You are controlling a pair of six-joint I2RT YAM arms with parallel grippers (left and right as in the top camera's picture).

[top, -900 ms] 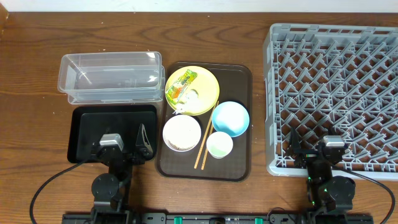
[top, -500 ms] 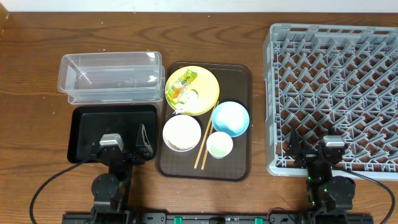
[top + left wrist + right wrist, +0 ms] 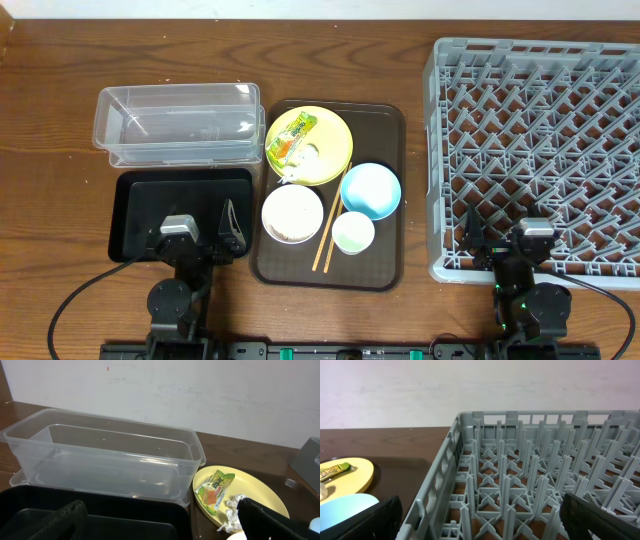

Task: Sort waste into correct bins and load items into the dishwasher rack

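Note:
A yellow plate [image 3: 330, 150] on the brown serving tray [image 3: 385, 270] carries a green-yellow-orange wrapper [image 3: 291, 138] and a crumpled white scrap [image 3: 289, 177]. A light blue bowl [image 3: 370, 190], a white bowl [image 3: 292, 213] with brown specks, a small white cup [image 3: 353, 233] and two chopsticks [image 3: 326, 232] lie beside it. The clear tub [image 3: 178, 125] and black tray [image 3: 135, 200] stand left. The grey rack [image 3: 540, 150] stands right. My left gripper [image 3: 195, 238] is open over the black tray [image 3: 125, 517]. My right gripper [image 3: 505, 245] is open over the rack's front-left corner [image 3: 520, 485].
In the left wrist view the clear tub [image 3: 105, 455], the plate [image 3: 255, 490], the wrapper [image 3: 216, 489] and the scrap [image 3: 231, 512] show ahead. The right wrist view shows the plate's edge [image 3: 355, 472] and the blue bowl [image 3: 350, 505] at left. A white wall stands behind the table.

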